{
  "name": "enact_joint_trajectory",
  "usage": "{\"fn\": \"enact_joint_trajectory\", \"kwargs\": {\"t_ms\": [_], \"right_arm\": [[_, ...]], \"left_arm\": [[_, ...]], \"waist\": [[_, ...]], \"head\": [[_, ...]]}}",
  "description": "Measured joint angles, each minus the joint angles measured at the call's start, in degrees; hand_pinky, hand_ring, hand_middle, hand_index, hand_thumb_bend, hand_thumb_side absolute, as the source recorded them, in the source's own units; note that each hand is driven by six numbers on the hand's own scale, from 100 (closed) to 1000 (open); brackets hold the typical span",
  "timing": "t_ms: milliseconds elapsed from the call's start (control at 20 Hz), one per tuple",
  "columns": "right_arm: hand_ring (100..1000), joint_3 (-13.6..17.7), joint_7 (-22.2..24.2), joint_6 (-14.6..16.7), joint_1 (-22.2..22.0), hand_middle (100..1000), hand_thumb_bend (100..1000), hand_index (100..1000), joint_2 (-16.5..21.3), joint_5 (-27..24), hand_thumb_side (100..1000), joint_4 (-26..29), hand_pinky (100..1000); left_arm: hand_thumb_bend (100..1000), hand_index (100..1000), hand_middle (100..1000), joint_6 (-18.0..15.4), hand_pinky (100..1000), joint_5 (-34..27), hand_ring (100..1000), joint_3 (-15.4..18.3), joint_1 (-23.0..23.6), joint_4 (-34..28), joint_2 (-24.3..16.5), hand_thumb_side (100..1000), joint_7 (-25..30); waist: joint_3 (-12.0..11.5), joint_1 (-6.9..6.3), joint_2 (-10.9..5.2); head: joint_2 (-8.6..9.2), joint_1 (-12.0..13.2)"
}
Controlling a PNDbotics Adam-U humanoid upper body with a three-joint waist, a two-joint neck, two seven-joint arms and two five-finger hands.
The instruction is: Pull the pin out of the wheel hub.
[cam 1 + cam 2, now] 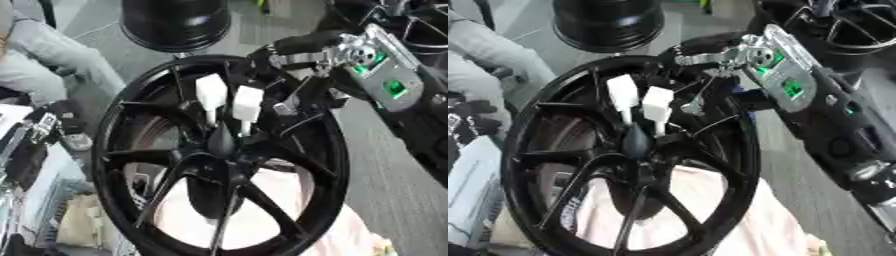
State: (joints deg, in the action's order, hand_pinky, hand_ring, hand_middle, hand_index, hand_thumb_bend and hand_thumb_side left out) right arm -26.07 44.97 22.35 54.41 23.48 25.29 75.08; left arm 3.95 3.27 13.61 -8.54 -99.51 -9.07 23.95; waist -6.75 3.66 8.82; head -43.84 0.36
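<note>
Grey floor runs behind a black wheel [219, 160] lying face up. Seen from the left eye, the right hand [229, 104] comes in from above the wheel's rim, its dark fingers [211, 92] pointing toward the hub [220, 145]. They are to the right of two white-headed pins just above the hub's centre. Another dark wheel [175, 22] stands beyond the rim.

From the right eye, the silver wrist [776, 75] with green lights sits above the rim, and pale cloth [710, 210] shows through the spokes below the hub.
</note>
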Motion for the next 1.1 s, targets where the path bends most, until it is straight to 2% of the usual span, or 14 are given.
{"fn": "enact_joint_trajectory", "kwargs": {"t_ms": [450, 1100], "right_arm": [[845, -0.16, 0.11, -0.10, 0.01, 873, 169, 979, -0.07, 0.42, 252, 0.06, 802], [842, -1.91, 1.63, -1.53, 0.00, 851, 153, 942, 0.73, -2.31, 239, 3.53, 801]], "left_arm": [[108, 825, 744, 0.03, 776, 0.01, 720, 0.00, 0.00, 0.00, 0.00, 784, 0.04], [109, 825, 744, 0.05, 776, 0.05, 720, 0.00, 0.00, 0.00, 0.00, 783, 0.05]], "waist": [[-0.02, 0.15, 0.01], [0.07, 0.29, 0.01]], "head": [[0.00, -0.03], [0.00, -0.03]]}}
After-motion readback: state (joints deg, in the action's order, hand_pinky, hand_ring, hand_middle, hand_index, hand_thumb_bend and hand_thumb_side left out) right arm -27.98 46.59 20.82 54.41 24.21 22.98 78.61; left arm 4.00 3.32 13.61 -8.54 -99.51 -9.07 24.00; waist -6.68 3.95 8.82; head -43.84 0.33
